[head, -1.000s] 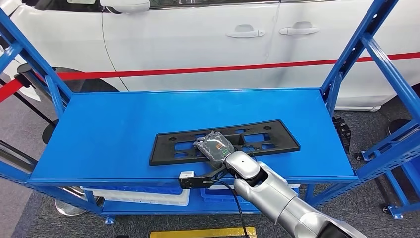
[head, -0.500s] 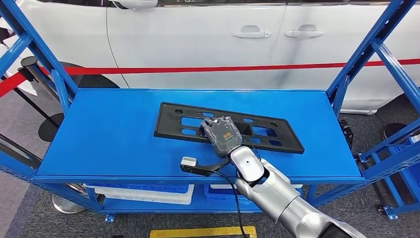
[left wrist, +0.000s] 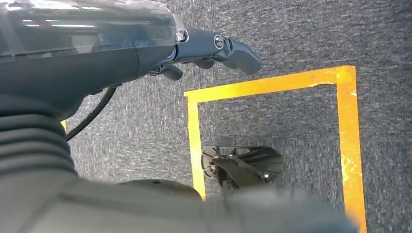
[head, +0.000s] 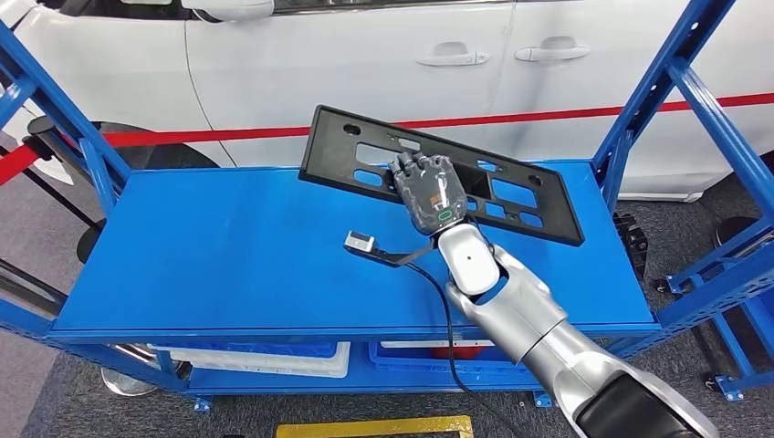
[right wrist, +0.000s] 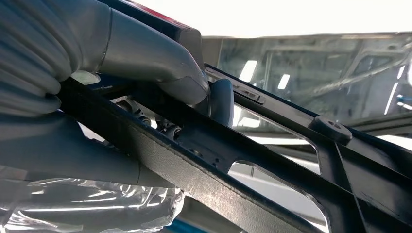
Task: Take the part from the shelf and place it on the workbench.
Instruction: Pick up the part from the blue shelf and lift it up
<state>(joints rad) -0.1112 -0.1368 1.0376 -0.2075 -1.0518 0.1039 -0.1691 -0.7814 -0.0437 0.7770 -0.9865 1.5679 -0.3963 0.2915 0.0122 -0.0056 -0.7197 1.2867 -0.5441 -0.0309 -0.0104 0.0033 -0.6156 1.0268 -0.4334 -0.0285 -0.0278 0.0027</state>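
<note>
Right hand [head: 429, 190]: raised, fingers clamped on black part [head: 511, 197], tilted clear above blue shelf [head: 228, 246]. Left hand [left wrist: 214, 48]: hanging, empty, fingers loosely curled. Behind: white car [head: 365, 82].

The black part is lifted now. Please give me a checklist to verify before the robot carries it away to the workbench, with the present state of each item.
1. Right robot hand grips the black part near its middle: ok.
2. Part is off the blue shelf top, raised and tilted: ok.
3. Part's right end is free of the blue shelf post: cannot tell, they look close in the head view.
4. Grip firmness: cannot tell; the right wrist view shows the thumb over the part's bar.
5. Left robot hand holds nothing and hangs above the floor: ok.
6. Workbench is ready: cannot tell.
</note>
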